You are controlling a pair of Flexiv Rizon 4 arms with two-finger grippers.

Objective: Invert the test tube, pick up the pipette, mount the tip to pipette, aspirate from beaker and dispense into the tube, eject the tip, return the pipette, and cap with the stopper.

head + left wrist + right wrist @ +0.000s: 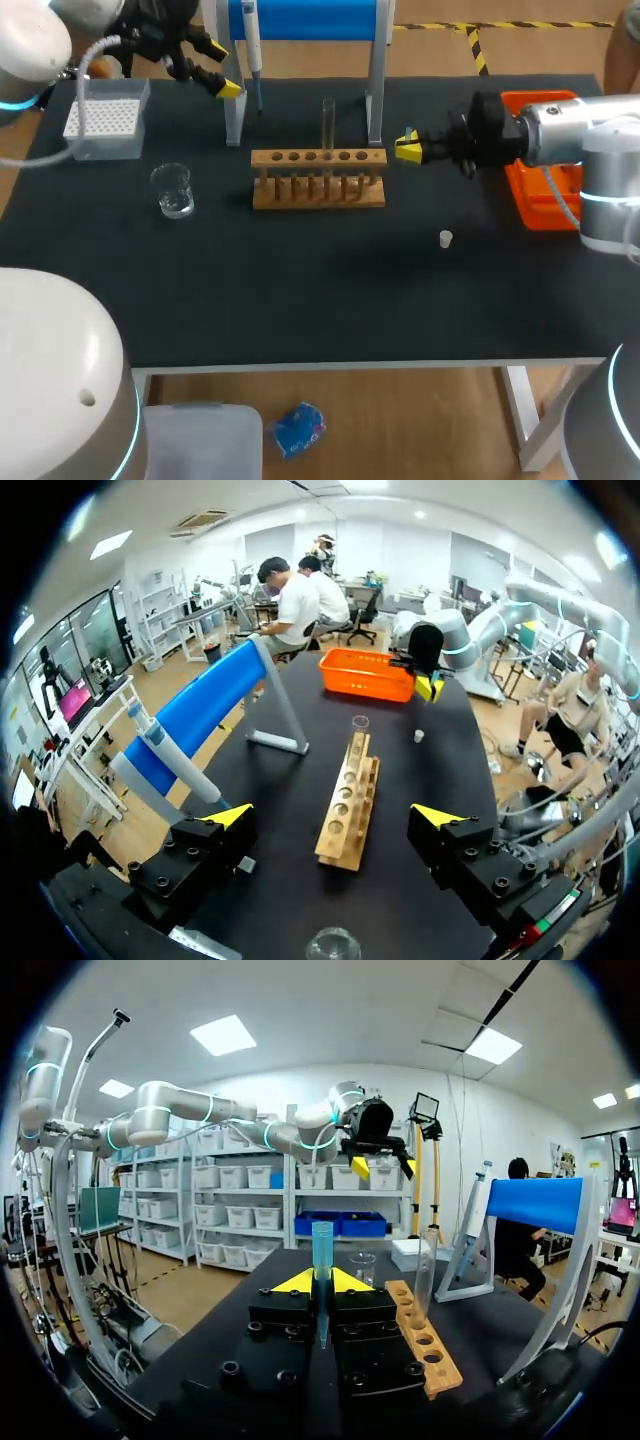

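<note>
Hanging upright on the blue stand (300,18), the pipette (252,50) has its long axis vertical and sits just beside the left tool (221,67), which is spread and empty. Seen from that wrist, the pipette lies out past one finger, not between the two. The left arm is much the nearer. The right tool (408,148), beside the rack (318,178), pinches a tip (321,1250).

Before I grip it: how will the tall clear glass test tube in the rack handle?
The clear glass test tube looks thin and smooth: probably fragile and slippery. It rises above the wooden rack, so a sideways push may tilt it.
</note>
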